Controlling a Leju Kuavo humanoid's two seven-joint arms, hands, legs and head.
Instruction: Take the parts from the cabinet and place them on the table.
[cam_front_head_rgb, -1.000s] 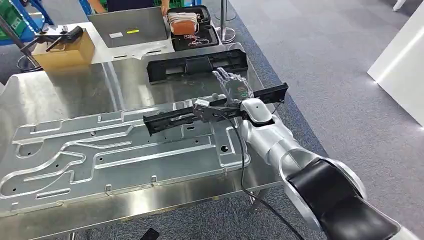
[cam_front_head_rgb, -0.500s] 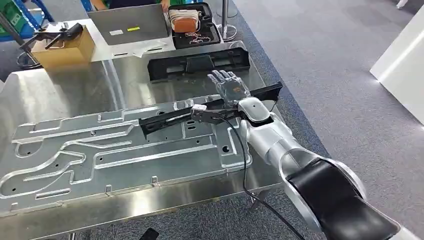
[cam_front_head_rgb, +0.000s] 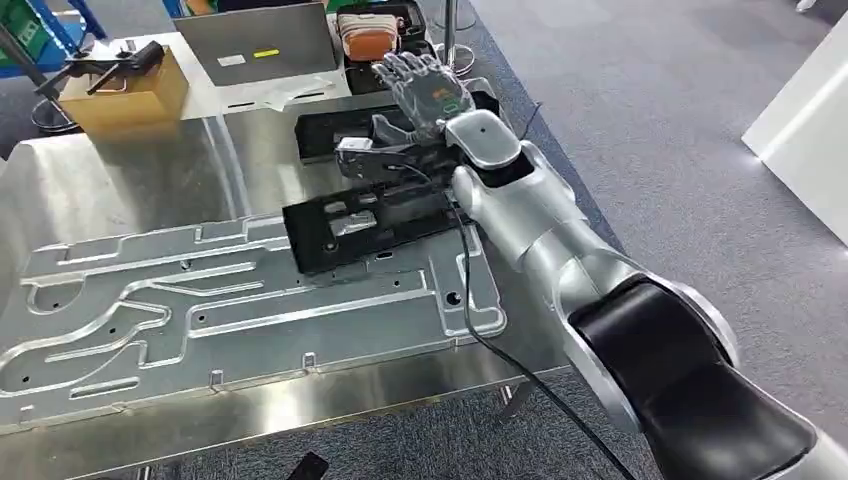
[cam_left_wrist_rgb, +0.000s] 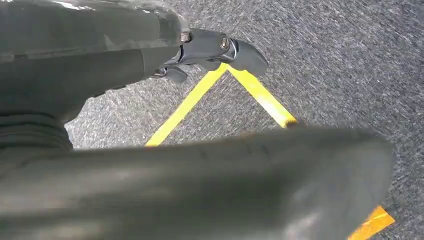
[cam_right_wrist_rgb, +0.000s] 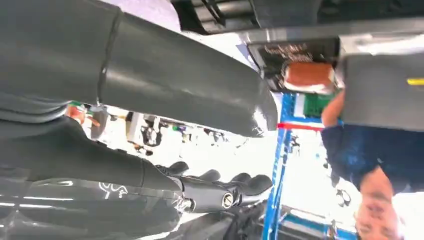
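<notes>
Head view has our right hand (cam_front_head_rgb: 420, 85) raised above the far side of the bench (cam_front_head_rgb: 110, 175), fingers spread and holding nothing. Below it, one black part (cam_front_head_rgb: 375, 225) lies on the metal panel (cam_front_head_rgb: 200, 310), near the panel's far right corner. A second black part (cam_front_head_rgb: 330, 135) lies beyond it, toward the bench's far edge, partly hidden by our hand and wrist.

Left wrist view shows our left hand (cam_left_wrist_rgb: 210, 50) hanging over grey carpet (cam_left_wrist_rgb: 340, 65) with yellow tape (cam_left_wrist_rgb: 260, 92); we cannot tell how its fingers lie.

We judge the near part as set down, the hand free to pull away. Our worry is the cable (cam_front_head_rgb: 470, 300) running along the right forearm, which crosses just beside that part: a careless retreat could snag it and drag the part off the panel. A low sweep of the hand could also knock the far part.
</notes>
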